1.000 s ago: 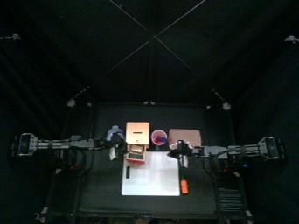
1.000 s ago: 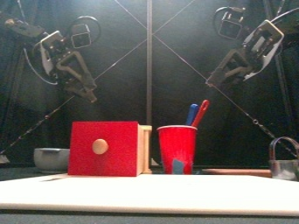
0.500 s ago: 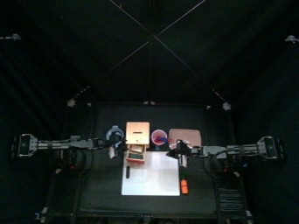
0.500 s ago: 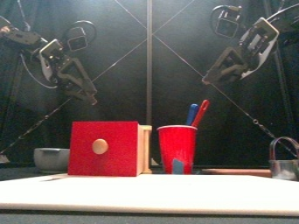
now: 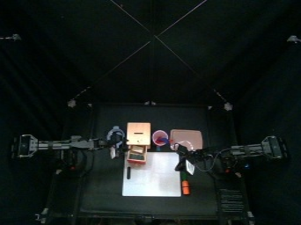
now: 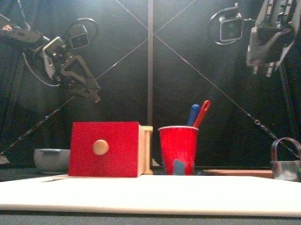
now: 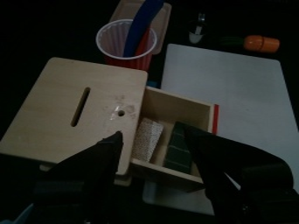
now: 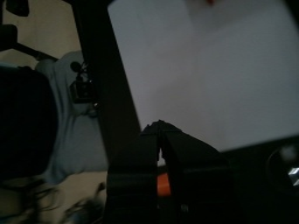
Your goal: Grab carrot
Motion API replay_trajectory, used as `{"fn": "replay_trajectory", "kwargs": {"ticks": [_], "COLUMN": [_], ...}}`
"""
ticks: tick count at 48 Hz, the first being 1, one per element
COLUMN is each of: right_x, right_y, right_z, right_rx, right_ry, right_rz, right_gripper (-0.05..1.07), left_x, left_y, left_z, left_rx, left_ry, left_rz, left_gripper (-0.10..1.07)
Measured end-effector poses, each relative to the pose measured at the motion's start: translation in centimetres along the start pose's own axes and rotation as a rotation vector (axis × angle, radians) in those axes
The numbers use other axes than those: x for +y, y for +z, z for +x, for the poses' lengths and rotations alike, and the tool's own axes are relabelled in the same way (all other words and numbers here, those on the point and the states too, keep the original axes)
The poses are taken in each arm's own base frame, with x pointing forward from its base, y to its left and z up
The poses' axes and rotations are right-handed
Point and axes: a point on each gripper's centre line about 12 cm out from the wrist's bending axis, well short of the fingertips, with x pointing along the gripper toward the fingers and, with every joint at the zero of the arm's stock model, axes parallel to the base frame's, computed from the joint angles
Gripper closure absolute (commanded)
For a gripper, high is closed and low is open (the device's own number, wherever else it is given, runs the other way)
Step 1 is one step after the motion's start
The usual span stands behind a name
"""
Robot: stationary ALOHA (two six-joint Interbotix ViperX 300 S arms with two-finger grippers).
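Evidently the right arm has swung off its earlier station beside the left one: from above, the right gripper (image 5: 186, 165) now hangs over the right edge of the white mat (image 5: 153, 180), and from the front it has turned away from its inward slant. The left gripper (image 7: 158, 140) has barely shifted; it rests over the open wooden box (image 7: 82, 105), spread wide and holding nothing. The carrot (image 5: 186, 186) lies just off the mat's near right corner, just ahead of the right gripper and apart from it, so the approach looks begun but no grasp is made. That the right gripper is closed can be told from its dark wrist view. The front view hides the carrot altogether.
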Motion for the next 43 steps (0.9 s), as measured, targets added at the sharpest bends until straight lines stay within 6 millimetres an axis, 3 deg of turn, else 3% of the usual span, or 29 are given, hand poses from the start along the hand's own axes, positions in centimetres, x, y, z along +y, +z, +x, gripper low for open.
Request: {"fn": "replay_trajectory", "kwargs": {"ticks": [5,11,26,43], "right_x": [-0.4,-0.9,0.3,1.1], "right_y": [-1.1,-2.4,-5.2,-8.7], "right_z": [0.2,0.1,0.2,4.2], "right_rx": [0.101,0.202,0.239,0.144], "right_ry": [-0.046,-0.145,-0.333,-0.500], "right_rz": [0.167,0.324,0.640,0.758], "right_gripper": [0.31,0.16,0.15,0.15], "left_x": [0.0,0.0,0.1,0.2], "left_y": [0.0,-0.1,-0.1,0.1], "left_z": [0.0,0.0,0.0,0.0], "left_rx": [0.003,0.005,0.006,-0.008], "left_ry": [0.000,0.000,0.004,0.007], "left_rz": [0.000,0.008,0.020,0.031], "left_gripper": [0.06,0.06,0.06,0.06]}}
